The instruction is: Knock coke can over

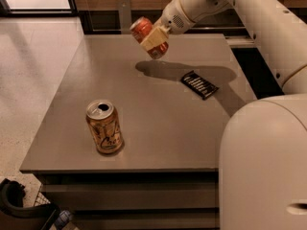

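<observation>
The coke can (144,30) is small, red-orange with a silver top. It is tilted, held in the air above the far part of the grey table (153,109). My gripper (154,40) is shut on it, with a cream finger pad across the can's side. The can's shadow lies on the table below it.
A larger gold-orange can (104,126) with dark script stands upright at the front left of the table. A black flat packet (199,84) lies at the right middle. My white arm (249,13) reaches in from the upper right. The robot's body (264,166) fills the lower right.
</observation>
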